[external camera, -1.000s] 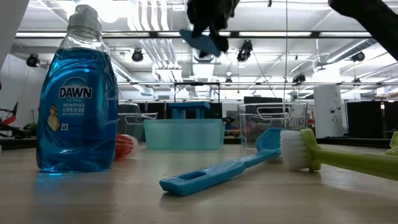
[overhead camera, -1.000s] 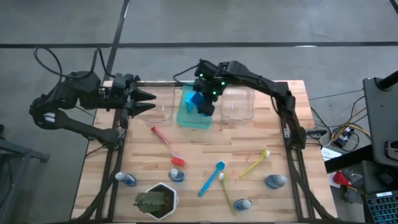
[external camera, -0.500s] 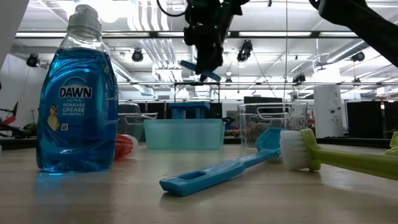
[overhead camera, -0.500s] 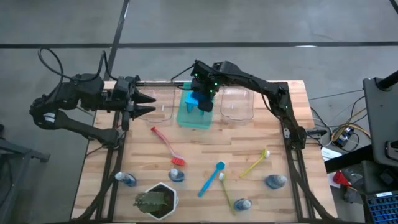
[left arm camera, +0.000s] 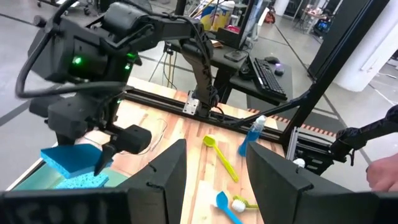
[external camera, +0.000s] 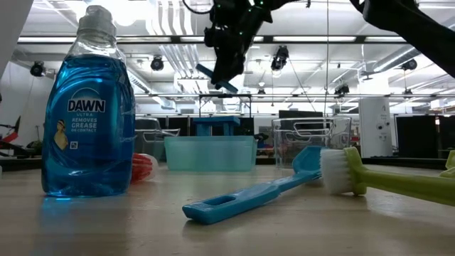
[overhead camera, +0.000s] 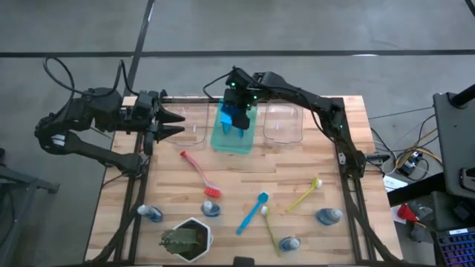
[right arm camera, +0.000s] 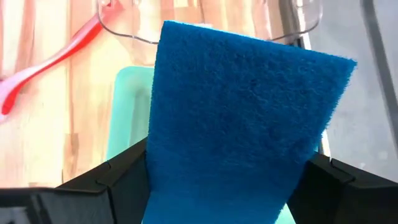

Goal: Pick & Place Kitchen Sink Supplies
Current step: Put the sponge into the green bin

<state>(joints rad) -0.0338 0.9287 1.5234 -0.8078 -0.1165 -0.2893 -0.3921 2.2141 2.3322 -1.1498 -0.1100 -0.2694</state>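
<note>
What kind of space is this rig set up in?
Most likely a lab or workshop, not a real kitchen. A butcher-block table stands on bare concrete floor, open ceiling ducts and strip lights run overhead, and a desk with a keyboard stands to the right of it.

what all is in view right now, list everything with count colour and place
sponges: two seen, blue, one held over the green tray, one in it
green tray: one, back middle of table
clear bins: two, either side of the tray
dish brushes: four; red left of centre, blue front centre, two yellow-green to its right
bottles: four, blue, along the front
plant: one, green in white pot, front left
table: one, light wood
left gripper: open, back left, waiting
right gripper: shut on a sponge
</note>
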